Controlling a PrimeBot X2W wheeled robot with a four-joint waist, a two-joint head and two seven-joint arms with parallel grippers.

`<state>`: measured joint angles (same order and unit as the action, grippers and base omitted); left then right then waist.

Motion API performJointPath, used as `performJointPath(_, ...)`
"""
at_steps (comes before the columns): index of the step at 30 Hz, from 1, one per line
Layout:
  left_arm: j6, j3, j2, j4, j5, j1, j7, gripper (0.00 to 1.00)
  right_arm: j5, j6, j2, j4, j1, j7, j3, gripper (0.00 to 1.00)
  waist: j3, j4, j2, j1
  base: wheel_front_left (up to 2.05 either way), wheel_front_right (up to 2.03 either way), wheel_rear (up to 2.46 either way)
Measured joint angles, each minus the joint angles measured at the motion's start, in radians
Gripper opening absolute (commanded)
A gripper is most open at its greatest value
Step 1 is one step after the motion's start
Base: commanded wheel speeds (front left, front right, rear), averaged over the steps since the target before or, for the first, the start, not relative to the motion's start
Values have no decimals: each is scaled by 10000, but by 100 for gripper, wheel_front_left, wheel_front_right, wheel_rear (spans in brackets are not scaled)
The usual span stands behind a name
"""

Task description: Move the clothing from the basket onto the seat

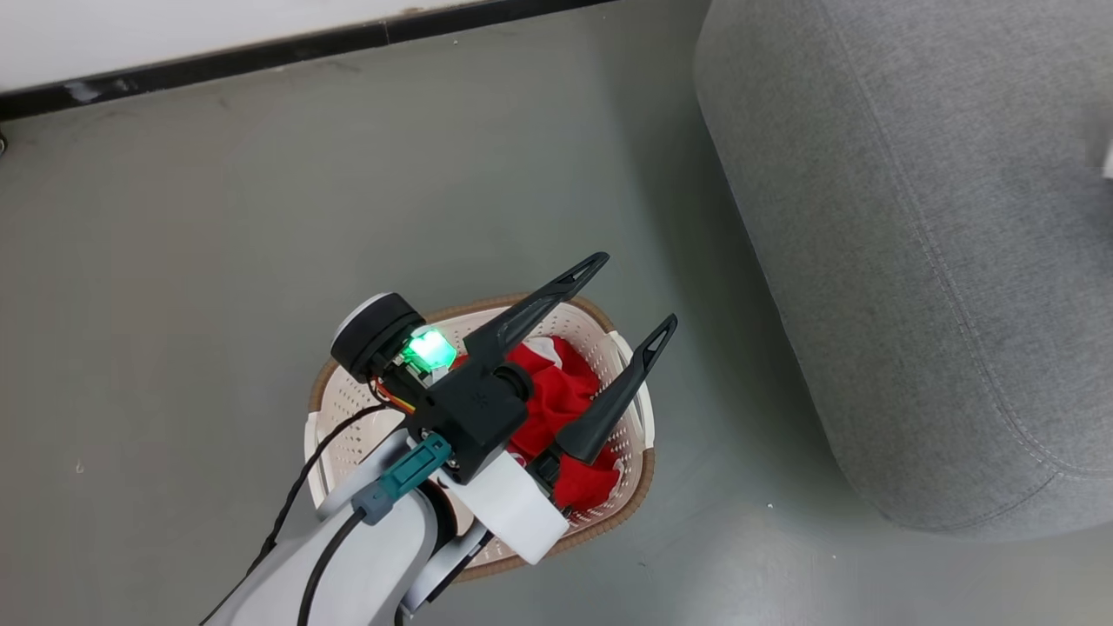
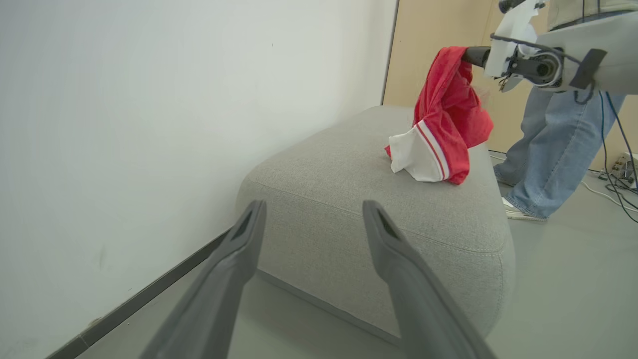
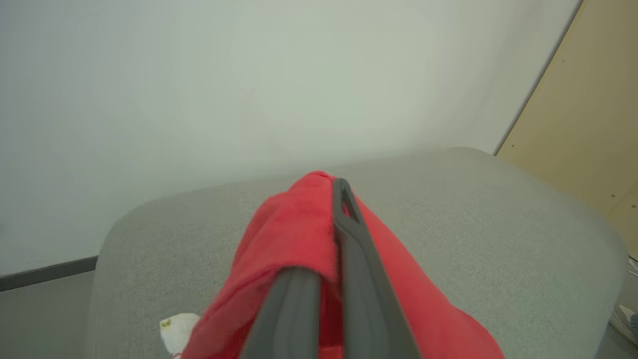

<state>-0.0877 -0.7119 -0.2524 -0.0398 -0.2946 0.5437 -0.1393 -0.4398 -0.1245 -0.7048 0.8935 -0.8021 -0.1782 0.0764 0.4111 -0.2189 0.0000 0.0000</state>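
Snagging worries us: our right gripper, clamped on a red garment at the left wrist view's upper right, hangs it with the hem touching the seat (barely), so cloth could cling on release. Meanwhile our left gripper gapes above the basket, clothing inside.

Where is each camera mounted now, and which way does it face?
Head view: from the head, down on the basket of clothing and the seat; open left tool over it.
Left wrist view: from that wrist, along its fingers toward seat and wall; right tool shut on held garment, person's legs beyond.
Right wrist view: from that wrist, along its fingers clamping the held garment, across the seat toward the wall.
Shared: both wrist views show that garment over the seat.
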Motion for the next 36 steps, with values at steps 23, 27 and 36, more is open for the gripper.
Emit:
performJointPath(23, -4, -19, -17, -596, 65, 145, -385, 100, 167, 0, 1645, 917, 1328, -435, -546, 29, 33, -143, 0, 0, 0, 0, 0)
performJointPath(27, -4, -21, -19, -748, 15, 134, -466, 100, 192, 0, 1664, 1011, 1473, -520, -600, 83, -107, -182, 0, 1, 0, 0, 0)
performJointPath(36, -6, -23, -4, -941, -96, -37, -627, 100, 376, 0, 1998, 982, 1737, -537, -1007, 100, -468, -287, 0, 0, 0, 0, 0)
